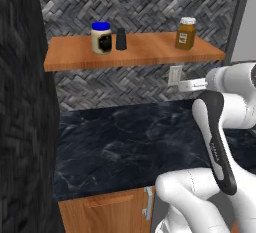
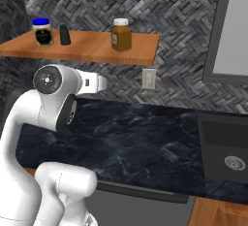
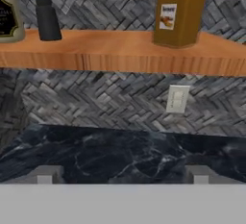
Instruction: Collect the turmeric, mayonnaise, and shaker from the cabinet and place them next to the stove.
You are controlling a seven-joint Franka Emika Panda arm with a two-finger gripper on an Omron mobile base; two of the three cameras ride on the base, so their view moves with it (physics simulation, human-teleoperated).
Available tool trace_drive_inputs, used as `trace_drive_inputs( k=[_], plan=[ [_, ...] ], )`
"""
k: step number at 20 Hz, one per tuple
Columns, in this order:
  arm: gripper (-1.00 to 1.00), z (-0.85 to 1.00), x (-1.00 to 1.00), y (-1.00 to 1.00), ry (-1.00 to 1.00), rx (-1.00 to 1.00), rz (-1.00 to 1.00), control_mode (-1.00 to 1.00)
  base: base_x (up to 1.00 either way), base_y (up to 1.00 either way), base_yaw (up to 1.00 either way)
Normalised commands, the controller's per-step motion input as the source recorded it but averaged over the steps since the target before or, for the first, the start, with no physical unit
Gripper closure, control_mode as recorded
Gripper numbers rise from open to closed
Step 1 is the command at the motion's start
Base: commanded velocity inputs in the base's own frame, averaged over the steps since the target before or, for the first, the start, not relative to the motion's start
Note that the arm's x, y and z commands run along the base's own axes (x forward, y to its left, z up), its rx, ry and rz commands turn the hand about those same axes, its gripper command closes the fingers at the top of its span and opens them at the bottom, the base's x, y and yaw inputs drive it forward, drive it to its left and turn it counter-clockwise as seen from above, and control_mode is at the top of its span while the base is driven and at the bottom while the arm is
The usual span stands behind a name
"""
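Jaws wide, gripper (image 3: 122, 176) empty, apparently lining up on the turmeric (image 3: 178, 15) at one o'clock on the cabinet (image 3: 120, 55).

Flat, even rendered light is falling across all three views, with no glare showing anywhere. The cabinet (image 1: 135, 52) is glowing a warm orange and is casting a soft dim band on the woven wall just below it. The dark table (image 1: 125, 142) below the cabinet is catching only faint pale veining. Left of the cabinet, a near-black panel (image 1: 25, 117) is looking coarse and pixelated. In the hand view the turmeric (image 3: 178, 16) on the cabinet is appearing slightly soft and blurred.
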Motion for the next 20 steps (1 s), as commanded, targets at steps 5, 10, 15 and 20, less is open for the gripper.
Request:
trace_drive_inputs(
  k=[5,10,15,20],
  plan=[
    [-1.00,0.90,0.00,-0.41,-0.36,0.00,-0.08,-1.00,0.00,0.00,0.00],
    [-1.00,0.64,0.00,-0.24,-0.23,0.00,-0.10,-1.00,0.00,0.00,0.00],
    [-1.00,0.03,0.01,0.00,-0.04,0.00,-0.03,-1.00,0.00,0.00,0.00],
    [-1.00,0.17,0.25,0.00,0.01,0.00,0.00,-1.00,0.00,0.00,0.00]
  ],
)
